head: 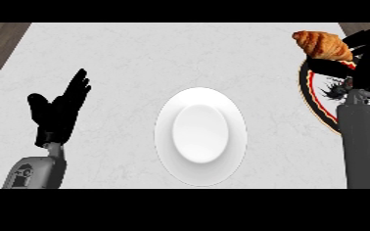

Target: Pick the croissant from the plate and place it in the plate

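The golden-brown croissant (321,44) is at the far right, above the back rim of a dark plate (313,95) with a red ring that runs off the view's right edge. My right hand (359,40) curls round the croissant's right end and is partly hidden behind it. Its forearm (354,142) rises along the right edge over the dark plate. A white plate (200,169) lies in the middle of the counter with nothing on it. My left hand (59,108) rests open at the left, fingers up, well away from both plates.
The counter top (145,54) is pale grey marble. A strip of dark wood floor (9,39) shows at the upper left corner beyond the counter's edge.
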Motion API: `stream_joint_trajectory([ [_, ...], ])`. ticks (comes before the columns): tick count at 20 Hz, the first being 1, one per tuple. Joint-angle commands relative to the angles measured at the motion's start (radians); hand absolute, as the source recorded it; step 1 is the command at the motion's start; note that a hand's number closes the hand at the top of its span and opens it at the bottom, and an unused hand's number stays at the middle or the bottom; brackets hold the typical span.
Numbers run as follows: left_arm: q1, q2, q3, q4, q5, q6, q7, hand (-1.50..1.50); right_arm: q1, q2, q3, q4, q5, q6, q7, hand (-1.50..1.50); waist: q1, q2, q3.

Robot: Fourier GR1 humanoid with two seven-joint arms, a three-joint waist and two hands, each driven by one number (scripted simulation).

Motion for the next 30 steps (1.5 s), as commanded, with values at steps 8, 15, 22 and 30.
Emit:
stream_joint_trajectory([
  [8, 0.013, -0.021, -0.007, -0.036, -0.018, -0.007, 0.01, 0.0, 0.028, -0.209, -0.118, 0.289, -0.153, 0.09, -0.19, 1.5, 0.01, 0.001, 0.0],
  [15, -0.014, 0.005, 0.017, -0.022, -0.006, -0.035, 0.02, 0.0, -0.025, -0.276, -0.211, 0.567, -0.34, 0.185, -0.406, -1.5, 0.018, 0.004, 0.001],
  [22, -0.016, -0.014, 0.021, 0.021, -0.028, -0.02, 0.001, 0.0, -0.01, -0.272, -0.26, 0.515, -0.438, 0.047, -0.686, -1.5, 0.004, 0.002, 0.001],
  [30, -0.026, -0.034, 0.032, 0.074, -0.033, -0.01, -0.033, 0.0, 0.013, -0.146, -0.321, 0.235, -0.688, 0.164, -0.677, -1.5, -0.017, -0.005, -0.001],
])
